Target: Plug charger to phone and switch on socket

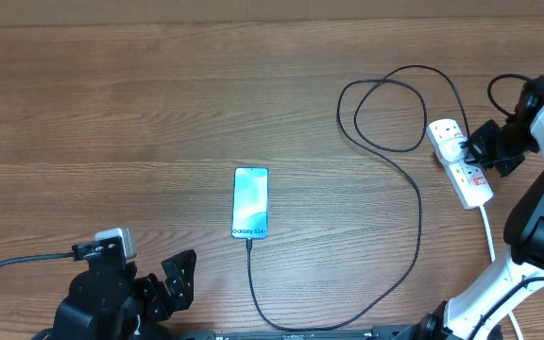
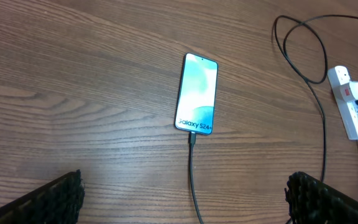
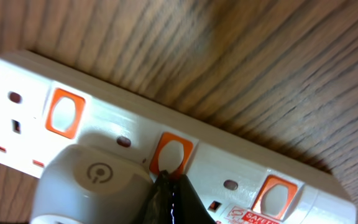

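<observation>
White socket [image 1: 471, 185], one; phone [image 1: 250, 202], one; charger [image 1: 249, 269], one, plugged in; left hand [image 1: 176, 281] wide, right hand [image 3: 169, 198] closed.

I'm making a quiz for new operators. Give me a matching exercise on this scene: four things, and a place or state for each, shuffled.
1 phone
2 charger
3 socket
4 left gripper

A open, holding nothing
B white, at the table's right
C flat mid-table, screen up
D black, tip at the phone's short edge

Pairs: 1-C, 2-D, 3-B, 4-A
</observation>
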Controlling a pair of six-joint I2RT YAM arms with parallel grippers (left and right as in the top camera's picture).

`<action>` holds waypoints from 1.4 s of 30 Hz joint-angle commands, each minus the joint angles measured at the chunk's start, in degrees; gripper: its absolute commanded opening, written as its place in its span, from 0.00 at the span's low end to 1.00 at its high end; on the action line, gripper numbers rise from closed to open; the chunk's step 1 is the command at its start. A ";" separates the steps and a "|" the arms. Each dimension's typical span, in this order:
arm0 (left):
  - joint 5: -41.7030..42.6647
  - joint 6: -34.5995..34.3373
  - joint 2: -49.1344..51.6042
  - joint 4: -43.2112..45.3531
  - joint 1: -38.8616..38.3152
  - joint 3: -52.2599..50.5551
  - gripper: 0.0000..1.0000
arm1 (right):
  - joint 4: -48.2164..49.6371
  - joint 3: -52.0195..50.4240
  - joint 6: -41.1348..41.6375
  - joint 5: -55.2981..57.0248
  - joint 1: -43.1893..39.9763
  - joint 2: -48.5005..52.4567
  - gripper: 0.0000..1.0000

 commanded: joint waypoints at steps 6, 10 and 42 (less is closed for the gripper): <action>-0.70 -0.52 -0.31 0.04 -0.37 -0.22 1.00 | -1.73 0.72 -0.87 -0.28 0.04 7.32 0.04; -0.70 -0.52 -0.31 0.04 -0.37 -0.22 1.00 | -2.51 1.38 -0.83 3.43 -0.02 7.26 0.04; -0.70 -0.52 -0.31 0.04 -0.37 -0.22 1.00 | -18.99 19.15 -8.59 -3.61 -1.22 5.97 0.04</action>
